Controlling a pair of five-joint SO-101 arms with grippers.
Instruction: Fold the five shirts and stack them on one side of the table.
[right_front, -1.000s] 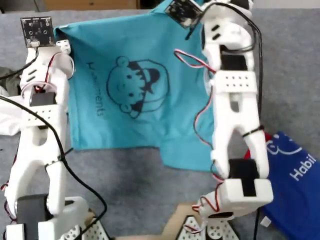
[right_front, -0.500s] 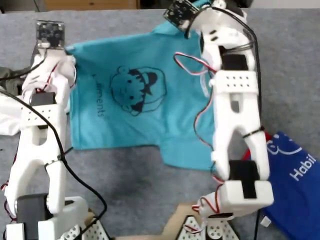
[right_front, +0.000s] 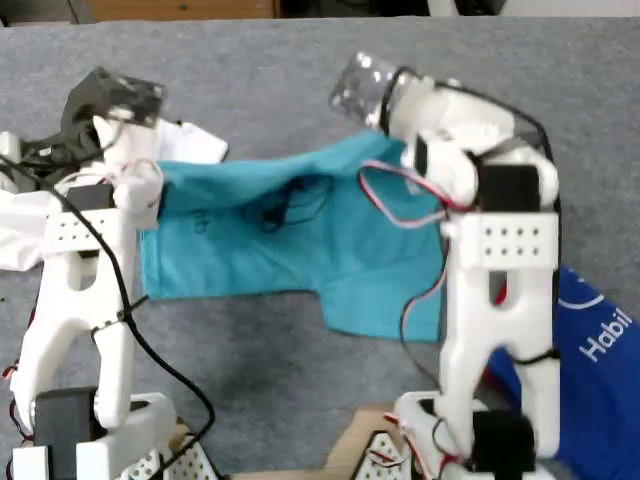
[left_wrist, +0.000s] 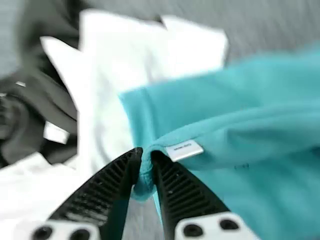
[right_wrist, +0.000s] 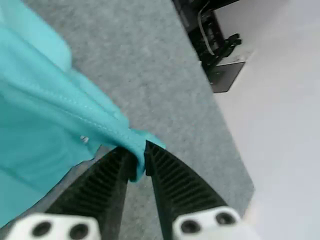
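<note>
A teal shirt (right_front: 290, 235) with a dark cartoon print lies across the middle of the grey table, its far edge lifted off the cloth and folding toward the near side. My left gripper (left_wrist: 145, 156) is shut on the teal shirt's (left_wrist: 240, 130) edge near a small white label. My right gripper (right_wrist: 138, 150) is shut on another corner of the teal shirt (right_wrist: 45, 105). In the high view the left arm (right_front: 85, 260) holds the shirt's left end and the right arm (right_front: 490, 250) its right end.
A white shirt (right_front: 30, 230) and a dark garment (right_front: 85, 100) lie at the left edge. A blue shirt (right_front: 595, 370) with white print lies at the near right. In the right wrist view the table's edge and a black box (right_wrist: 220, 45) on the floor show.
Both arms have pulled back toward the near side with the teal shirt's far edge raised, so the shirt is folding over itself and the print is now mostly hidden.
</note>
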